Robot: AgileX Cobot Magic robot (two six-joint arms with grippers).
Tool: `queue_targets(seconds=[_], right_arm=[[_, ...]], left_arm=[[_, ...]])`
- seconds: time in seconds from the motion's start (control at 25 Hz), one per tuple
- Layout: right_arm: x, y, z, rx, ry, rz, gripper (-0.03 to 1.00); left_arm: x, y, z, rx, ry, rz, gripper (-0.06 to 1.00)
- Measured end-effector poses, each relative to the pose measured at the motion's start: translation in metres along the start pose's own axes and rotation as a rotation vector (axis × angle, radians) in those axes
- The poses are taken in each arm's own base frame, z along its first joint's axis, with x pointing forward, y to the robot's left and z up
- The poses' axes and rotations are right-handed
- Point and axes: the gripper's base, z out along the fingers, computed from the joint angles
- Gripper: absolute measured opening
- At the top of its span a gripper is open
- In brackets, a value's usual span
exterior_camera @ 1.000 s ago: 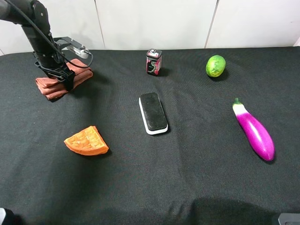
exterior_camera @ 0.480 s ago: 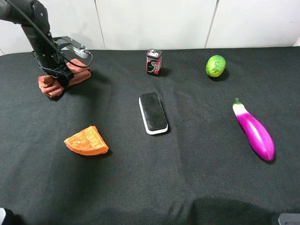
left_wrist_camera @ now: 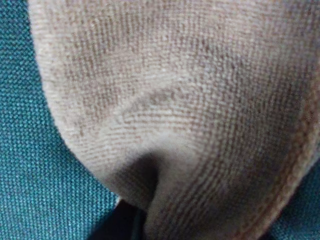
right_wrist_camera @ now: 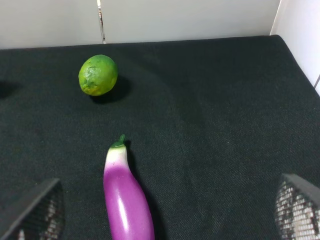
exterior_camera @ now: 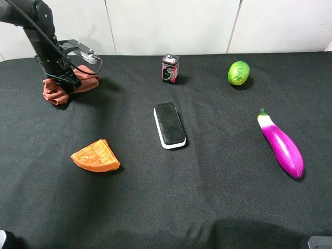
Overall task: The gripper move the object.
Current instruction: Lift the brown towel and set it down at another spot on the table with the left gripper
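Observation:
The rust-brown towel (exterior_camera: 52,93) lies bunched at the back left of the black table. My left gripper (exterior_camera: 66,83) stands down on it, its dark fingers pinching the cloth between them. In the left wrist view the towel (left_wrist_camera: 175,100) fills almost the whole picture, gathered in a fold right at the camera. My right gripper (right_wrist_camera: 165,217) is open and empty, its two mesh fingertips (right_wrist_camera: 35,210) wide apart high over the right side of the table, just short of the eggplant.
An orange waffle wedge (exterior_camera: 96,156) lies front left. A black and white eraser block (exterior_camera: 169,125) sits mid-table and a small battery (exterior_camera: 170,68) behind it. A lime (exterior_camera: 238,72) and a purple eggplant (exterior_camera: 281,145) lie on the right.
The towel has been gathered from a flat spread into a tighter bunch under the left gripper, which has stayed in place. The right arm has not moved.

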Motion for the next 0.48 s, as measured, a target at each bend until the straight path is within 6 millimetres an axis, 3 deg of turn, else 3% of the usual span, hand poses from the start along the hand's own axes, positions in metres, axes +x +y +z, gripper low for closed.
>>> queue_targets(seconds=[0.28,0.48], right_arm=[[0.000,0.000,0.000,0.000,0.000,0.000,0.64],[0.000,0.000,0.000,0.000,0.000,0.000,0.64]], left_arm=[[0.000,0.000,-0.001,0.000,0.000,-0.001,0.25],[-0.001,0.001,-0.012,0.001,-0.008,-0.011,0.25]])
